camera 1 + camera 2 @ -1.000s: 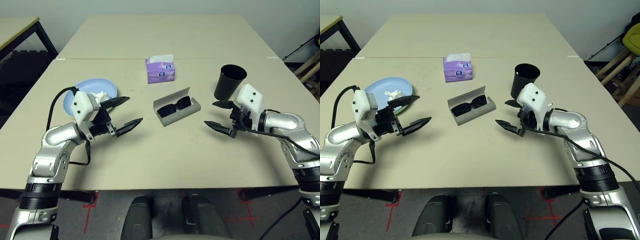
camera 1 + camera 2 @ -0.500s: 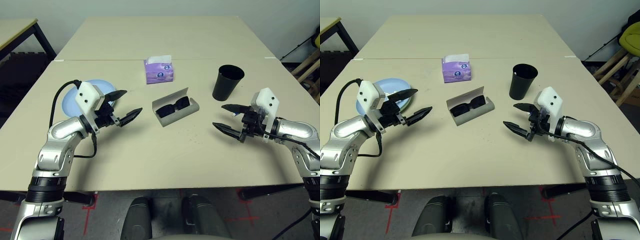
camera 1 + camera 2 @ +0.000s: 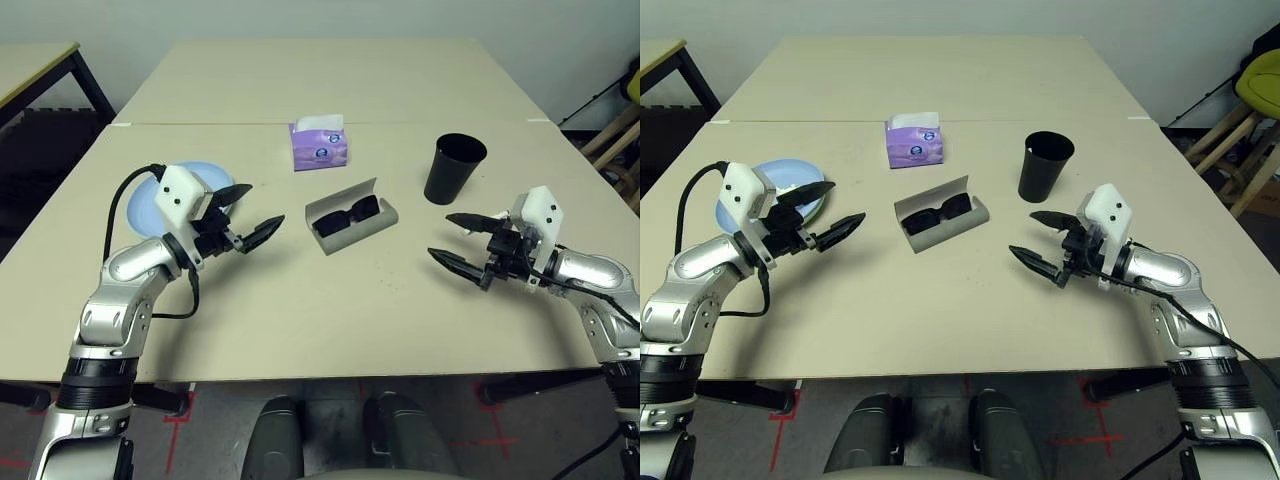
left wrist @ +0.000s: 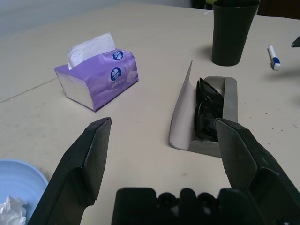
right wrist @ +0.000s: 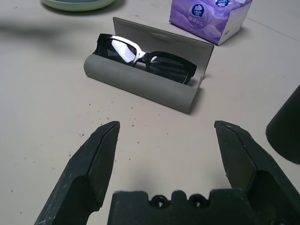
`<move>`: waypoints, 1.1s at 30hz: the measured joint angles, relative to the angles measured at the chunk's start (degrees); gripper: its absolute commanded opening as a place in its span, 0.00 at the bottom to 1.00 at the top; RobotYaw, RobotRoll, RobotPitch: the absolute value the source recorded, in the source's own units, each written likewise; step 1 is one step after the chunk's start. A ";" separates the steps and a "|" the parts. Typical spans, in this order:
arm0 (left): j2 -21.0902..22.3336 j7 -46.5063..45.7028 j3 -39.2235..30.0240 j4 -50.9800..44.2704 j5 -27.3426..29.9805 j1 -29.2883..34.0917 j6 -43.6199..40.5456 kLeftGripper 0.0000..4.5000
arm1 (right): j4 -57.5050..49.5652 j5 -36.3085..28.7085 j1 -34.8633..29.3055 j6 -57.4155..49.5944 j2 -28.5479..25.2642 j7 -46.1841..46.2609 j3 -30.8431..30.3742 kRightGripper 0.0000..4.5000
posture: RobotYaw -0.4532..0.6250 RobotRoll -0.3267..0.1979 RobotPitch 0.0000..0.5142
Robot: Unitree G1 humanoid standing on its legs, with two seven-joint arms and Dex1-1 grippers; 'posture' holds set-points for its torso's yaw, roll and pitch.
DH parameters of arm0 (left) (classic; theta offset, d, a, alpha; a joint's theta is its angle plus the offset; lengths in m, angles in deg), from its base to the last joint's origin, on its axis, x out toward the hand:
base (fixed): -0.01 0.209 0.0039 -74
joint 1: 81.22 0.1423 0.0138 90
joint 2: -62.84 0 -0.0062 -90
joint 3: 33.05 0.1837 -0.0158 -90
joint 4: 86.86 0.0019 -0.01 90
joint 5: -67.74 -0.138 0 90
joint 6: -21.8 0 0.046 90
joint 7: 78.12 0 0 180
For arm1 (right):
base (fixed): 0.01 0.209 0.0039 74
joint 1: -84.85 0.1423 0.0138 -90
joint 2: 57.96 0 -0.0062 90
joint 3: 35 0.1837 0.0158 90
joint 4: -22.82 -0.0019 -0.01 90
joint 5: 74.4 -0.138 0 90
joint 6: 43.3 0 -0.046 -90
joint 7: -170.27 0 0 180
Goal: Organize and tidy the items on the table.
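Right pincer (image 3: 462,240) lower, outward; one black cup (image 3: 454,168), one glasses case (image 3: 351,215).

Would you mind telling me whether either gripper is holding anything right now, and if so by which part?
Nothing is held. The left gripper and the right gripper both stand open above the table, on either side of the open glasses case.

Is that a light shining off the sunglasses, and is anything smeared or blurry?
Right wrist view: a bright glare sits on one lens of the black sunglasses in the open grey case; a blurred dark streak crosses the table nearby. Left wrist view: the purple tissue box looks evenly lit and sharp.
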 measured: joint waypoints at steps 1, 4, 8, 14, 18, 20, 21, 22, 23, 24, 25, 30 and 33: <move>-0.12 -0.07 0.00 0.00 0.04 0.00 -0.16 1.00 | 0.34 -0.41 -0.23 0.41 0.00 -0.58 0.01 0.99 | 0.48 0.62 0.08; -0.11 -0.08 0.00 0.00 0.03 0.01 -0.52 1.00 | 1.19 -1.62 -1.21 0.91 0.00 -3.00 0.01 0.99 | 0.48 0.62 0.09; -0.06 0.36 0.00 0.08 0.01 -0.01 -0.49 1.00 | 2.75 -3.10 -0.85 2.64 0.00 -6.17 0.04 0.99 | 0.48 0.62 0.09; 0.54 1.37 -0.09 0.13 -0.01 0.00 0.02 1.00 | 6.14 -3.51 0.12 8.83 0.79 -8.12 1.14 0.99 | 0.48 0.62 0.07; 0.71 1.67 -0.34 0.18 -0.02 0.00 0.38 1.00 | 6.45 -3.30 -2.38 10.84 2.01 -8.19 0.97 0.99 | 0.48 0.62 0.07; 0.71 1.74 -0.68 0.21 -0.04 -0.02 0.40 1.00 | 6.67 -3.19 -2.90 11.49 2.49 -8.10 0.93 0.99 | 0.47 0.62 0.07; 0.71 1.81 -0.75 0.23 -0.08 -0.06 0.46 1.00 | 6.90 -3.11 -3.04 11.92 2.72 -7.72 0.97 0.99 | 0.47 0.62 0.07; 0.70 1.96 -0.76 0.32 -0.13 -0.12 0.58 1.00 | 7.25 -3.08 -3.19 12.32 3.12 -7.11 1.05 0.99 | 0.47 0.62 0.07; 0.70 2.08 -0.75 0.52 -0.20 -0.24 0.73 1.00 | 7.74 -3.07 -3.46 12.77 3.45 -6.41 1.06 0.99 | 0.47 0.62 0.08; 0.70 2.15 -0.76 0.81 -0.27 -0.40 0.85 1.00 | 8.15 -3.05 -3.82 12.96 3.51 -5.95 1.06 0.99 | 0.47 0.62 0.08; 0.71 2.20 -0.81 1.06 -0.30 -0.46 0.94 1.00 | 8.38 -3.02 -4.03 12.97 3.52 -5.67 1.06 0.99 | 0.47 0.62 0.08; 0.71 2.66 -0.86 1.99 -0.42 -0.53 1.01 1.00 | 8.56 -3.10 -4.19 12.98 3.56 -4.33 1.15 0.99 | 0.47 0.62 0.09; 0.72 2.76 -0.86 1.99 -0.49 -0.68 1.11 1.00 | 8.58 -3.25 -4.25 12.98 3.59 -4.14 1.17 0.99 | 0.47 0.62 0.09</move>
